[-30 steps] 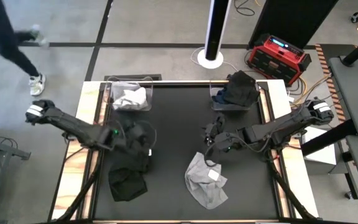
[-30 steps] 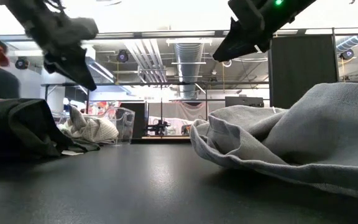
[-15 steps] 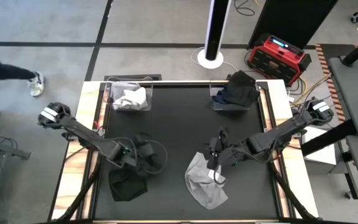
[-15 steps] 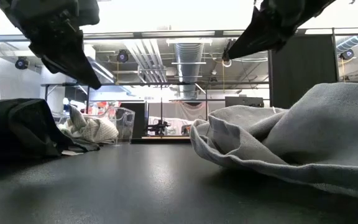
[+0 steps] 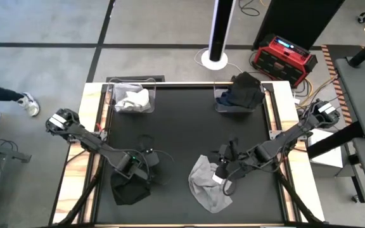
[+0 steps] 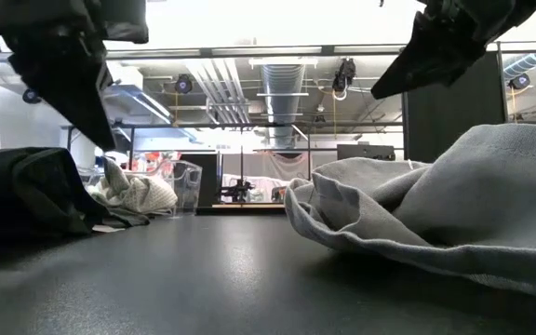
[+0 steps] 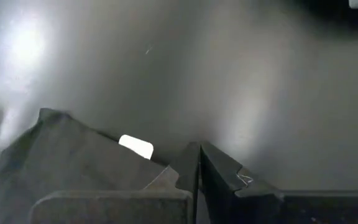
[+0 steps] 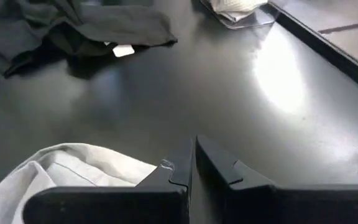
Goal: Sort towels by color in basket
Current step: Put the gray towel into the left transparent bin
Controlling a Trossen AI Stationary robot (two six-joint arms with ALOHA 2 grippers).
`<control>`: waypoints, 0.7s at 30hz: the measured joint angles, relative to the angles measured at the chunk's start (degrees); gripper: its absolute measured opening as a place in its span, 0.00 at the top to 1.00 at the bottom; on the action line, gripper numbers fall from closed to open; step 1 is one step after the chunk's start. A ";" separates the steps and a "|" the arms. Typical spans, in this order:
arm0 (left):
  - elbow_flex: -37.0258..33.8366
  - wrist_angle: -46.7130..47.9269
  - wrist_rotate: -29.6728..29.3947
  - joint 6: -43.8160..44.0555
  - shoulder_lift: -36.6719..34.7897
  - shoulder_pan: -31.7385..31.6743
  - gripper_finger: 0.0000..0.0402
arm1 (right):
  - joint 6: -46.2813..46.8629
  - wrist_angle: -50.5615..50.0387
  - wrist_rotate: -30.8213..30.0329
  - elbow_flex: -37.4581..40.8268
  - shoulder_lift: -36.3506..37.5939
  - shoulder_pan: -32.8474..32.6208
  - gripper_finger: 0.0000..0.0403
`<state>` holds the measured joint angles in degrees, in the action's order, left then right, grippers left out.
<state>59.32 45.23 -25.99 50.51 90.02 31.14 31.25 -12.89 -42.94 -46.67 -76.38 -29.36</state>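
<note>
A black towel lies crumpled at the table's near left, its white tag showing in the left wrist view. My left gripper hovers shut just past its far right corner, fingers over bare table. A light grey towel lies bunched at the near middle. My right gripper hangs shut above its far edge, with the grey cloth beside its fingers. In the low view both grippers are well clear of the tabletop.
A clear basket with white towels stands at the far left, and another basket with dark towels at the far right. Bare black tabletop lies between them. A person's leg shows on the floor left of the table.
My left gripper has gone toward the table's near edge and a little right, sinking toward the black towel's far corner. My right gripper has gone toward the near edge and down, to the grey towel's far edge. Both towels lie as before.
</note>
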 joint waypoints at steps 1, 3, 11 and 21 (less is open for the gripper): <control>0.36 0.29 0.32 0.04 0.00 0.03 1.00 | 0.92 0.58 -0.45 0.27 0.00 0.00 0.97; 1.28 0.67 0.75 0.06 0.00 0.13 1.00 | 1.67 1.63 -0.35 0.74 0.00 -0.02 0.97; 2.91 5.70 1.36 1.28 0.00 1.20 1.00 | 0.39 4.70 6.14 0.59 0.00 -0.37 0.86; 2.91 5.84 -0.58 1.30 0.00 3.40 1.00 | 0.17 8.31 9.14 0.32 -0.02 -2.45 0.48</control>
<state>62.24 51.07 -26.57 51.81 90.02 34.54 31.43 -4.58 -33.80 -46.35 -76.40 -31.81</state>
